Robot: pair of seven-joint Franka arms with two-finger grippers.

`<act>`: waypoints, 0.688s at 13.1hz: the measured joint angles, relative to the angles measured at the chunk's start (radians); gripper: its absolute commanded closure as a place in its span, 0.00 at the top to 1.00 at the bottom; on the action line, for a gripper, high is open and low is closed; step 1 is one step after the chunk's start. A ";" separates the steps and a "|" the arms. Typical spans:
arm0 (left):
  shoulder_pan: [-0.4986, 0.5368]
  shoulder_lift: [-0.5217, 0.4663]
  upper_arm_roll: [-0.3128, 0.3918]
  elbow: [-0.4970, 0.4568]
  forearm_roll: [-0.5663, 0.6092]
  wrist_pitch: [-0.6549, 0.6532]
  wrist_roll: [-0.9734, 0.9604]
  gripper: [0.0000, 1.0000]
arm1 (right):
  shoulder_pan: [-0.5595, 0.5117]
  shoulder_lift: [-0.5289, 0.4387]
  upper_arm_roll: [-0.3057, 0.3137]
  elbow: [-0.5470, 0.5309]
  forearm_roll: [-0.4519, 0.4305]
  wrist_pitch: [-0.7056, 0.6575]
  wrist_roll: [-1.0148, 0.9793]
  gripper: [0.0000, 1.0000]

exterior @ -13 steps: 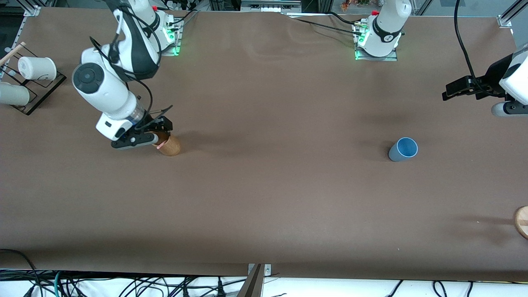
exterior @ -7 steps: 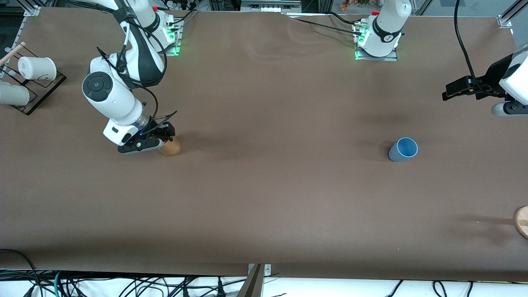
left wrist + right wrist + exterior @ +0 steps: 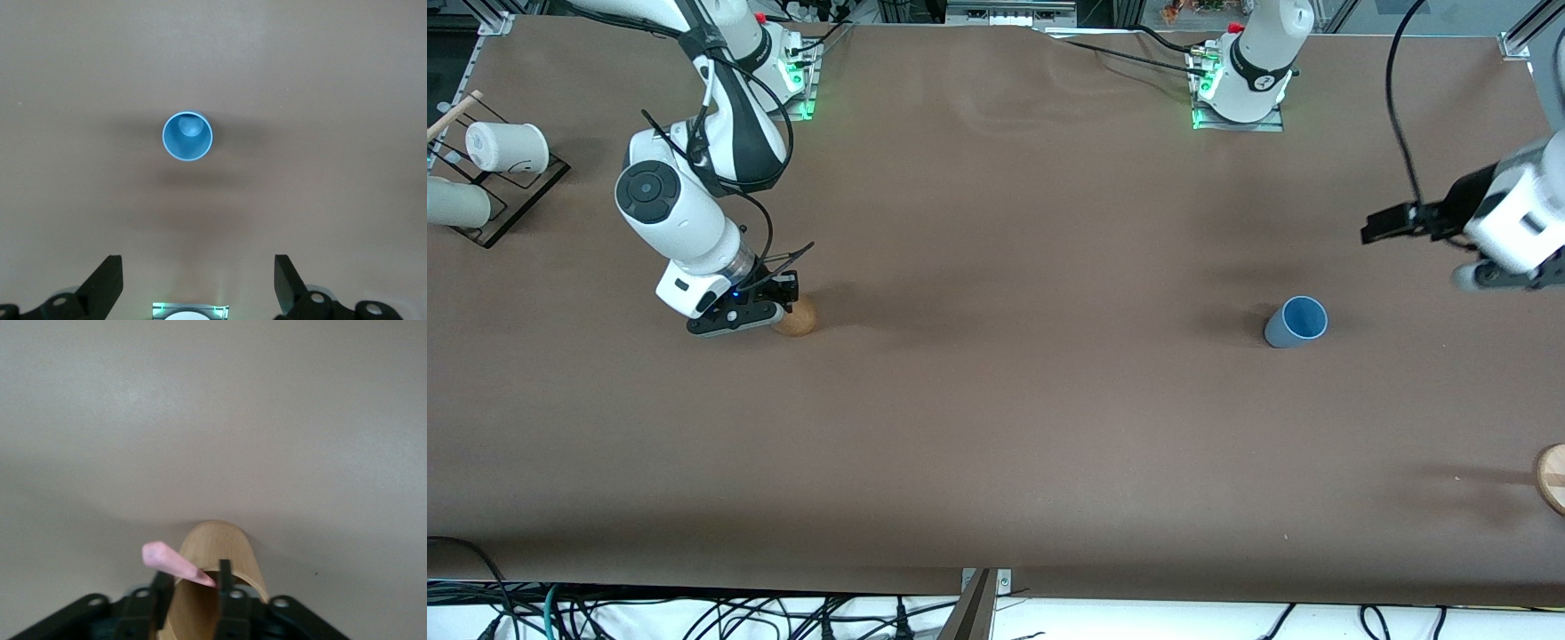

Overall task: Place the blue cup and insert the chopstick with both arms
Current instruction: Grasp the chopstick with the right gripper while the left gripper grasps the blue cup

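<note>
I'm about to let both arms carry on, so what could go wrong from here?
The right claw sits low at the brown wooden cup, its fingers about the slanting pink chopstick; lifting could tip that cup or let the stick slip. The blue cup stands apart from the open left claw, so a misaligned approach might knock it over.

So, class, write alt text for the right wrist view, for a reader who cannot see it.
The right gripper is at a brown wooden cup on the brown table, its fingers on either side of the pink chopstick that leans out of the cup's mouth. Nothing else shows.
</note>
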 measured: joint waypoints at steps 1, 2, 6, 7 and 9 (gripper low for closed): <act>-0.001 0.032 -0.001 -0.001 0.000 0.015 0.000 1.00 | 0.000 0.000 0.000 0.001 -0.001 0.000 0.000 0.00; -0.002 0.065 -0.001 -0.001 0.000 0.034 0.000 1.00 | 0.000 0.000 0.000 0.002 -0.002 0.001 0.000 0.00; -0.007 0.173 -0.010 -0.007 0.023 0.131 0.002 1.00 | 0.000 -0.012 0.000 0.040 -0.005 -0.043 -0.002 0.00; -0.011 0.194 -0.014 -0.022 0.031 0.178 0.002 1.00 | 0.000 -0.023 0.000 0.070 -0.006 -0.095 -0.003 0.00; -0.018 0.214 -0.016 -0.094 0.033 0.289 0.002 1.00 | 0.000 -0.065 0.000 0.153 -0.006 -0.242 -0.004 0.00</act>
